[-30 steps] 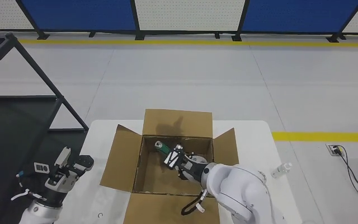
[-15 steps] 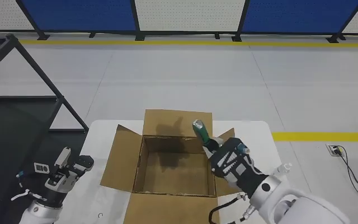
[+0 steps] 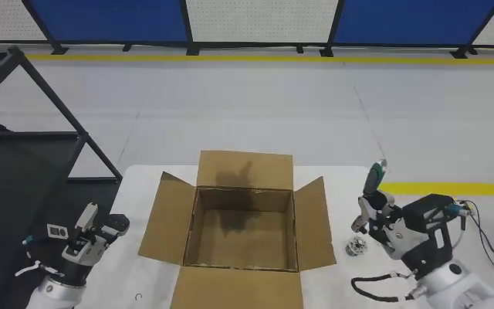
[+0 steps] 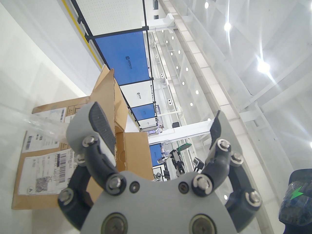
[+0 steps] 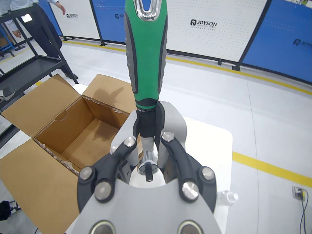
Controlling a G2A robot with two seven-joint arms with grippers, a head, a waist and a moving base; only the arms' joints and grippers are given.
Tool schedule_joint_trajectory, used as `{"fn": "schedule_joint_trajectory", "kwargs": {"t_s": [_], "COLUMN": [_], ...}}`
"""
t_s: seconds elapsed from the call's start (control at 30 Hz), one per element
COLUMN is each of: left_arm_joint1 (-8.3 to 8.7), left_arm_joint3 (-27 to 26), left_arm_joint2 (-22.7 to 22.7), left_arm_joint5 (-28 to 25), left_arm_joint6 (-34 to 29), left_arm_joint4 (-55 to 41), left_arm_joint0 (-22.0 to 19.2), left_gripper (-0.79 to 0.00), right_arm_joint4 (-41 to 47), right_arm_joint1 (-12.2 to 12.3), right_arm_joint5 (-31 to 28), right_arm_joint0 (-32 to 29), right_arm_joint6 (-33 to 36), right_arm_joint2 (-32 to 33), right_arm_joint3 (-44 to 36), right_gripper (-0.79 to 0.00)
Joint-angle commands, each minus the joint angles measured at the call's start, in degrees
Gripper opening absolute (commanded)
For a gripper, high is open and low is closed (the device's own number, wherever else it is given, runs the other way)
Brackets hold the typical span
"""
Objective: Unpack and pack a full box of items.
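Holding one green-handled tool point(image 5: 146, 49) beside one open box point(image 3: 309, 224).

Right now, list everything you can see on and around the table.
cardboard box: 1, brown, open, mid-table
tool: 1, green and grey handle, held right of the box
bottle: 1, clear, on the table's right side
small shiny object: 1, silvery, on the table right of the box
table: 1, white
cart: 1, black, left of the table
left gripper: 1, open, left of the box
right gripper: 1, shut on the tool
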Motion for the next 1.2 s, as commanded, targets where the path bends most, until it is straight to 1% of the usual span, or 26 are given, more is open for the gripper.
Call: {"fn": "schedule_joint_trajectory", "kwargs": {"t_s": [0.0, 0.2, 0.23, 0.83, 0.9, 1.0, 1.17], "left_arm_joint1": [0.00, 0.00, 0.00, 0.00, 0.00, 0.00, 0.00], "left_arm_joint3": [0.0, 0.0, 0.0, 0.0, 0.0, 0.0, 0.0], "left_arm_joint2": [0.0, 0.0, 0.0, 0.0, 0.0, 0.0, 0.0], "left_arm_joint5": [0.0, 0.0, 0.0, 0.0, 0.0, 0.0, 0.0], "left_arm_joint6": [0.0, 0.0, 0.0, 0.0, 0.0, 0.0, 0.0], "left_arm_joint4": [0.0, 0.0, 0.0, 0.0, 0.0, 0.0, 0.0], "left_arm_joint0": [0.0, 0.0, 0.0, 0.0, 0.0, 0.0, 0.0], "left_gripper": [0.000, 0.000, 0.000, 0.000, 0.000, 0.000, 0.000], "right_arm_joint4": [2.4, 9.1, 9.2, 9.7, 11.3, 15.5, 22.8], "right_arm_joint1": [0.1, -0.2, -0.2, -0.1, 0.0, 0.2, 0.5], "right_arm_joint5": [0.9, 2.0, 2.1, 2.3, 2.8, 5.0, 7.7], "right_arm_joint0": [-3.3, -15.1, -15.7, -15.9, -16.1, -17.0, -20.4], "right_arm_joint6": [-1.2, -7.5, -7.7, -8.0, -7.2, -4.7, -0.8], "right_arm_joint2": [3.0, 8.8, 9.1, 8.6, 8.2, 9.2, 12.7], "right_arm_joint3": [0.0, 0.0, 0.0, 0.4, 0.6, 0.8, 1.2], "right_gripper": [-0.785, -0.785, -0.785, -0.785, -0.785, -0.785, -0.785]}}
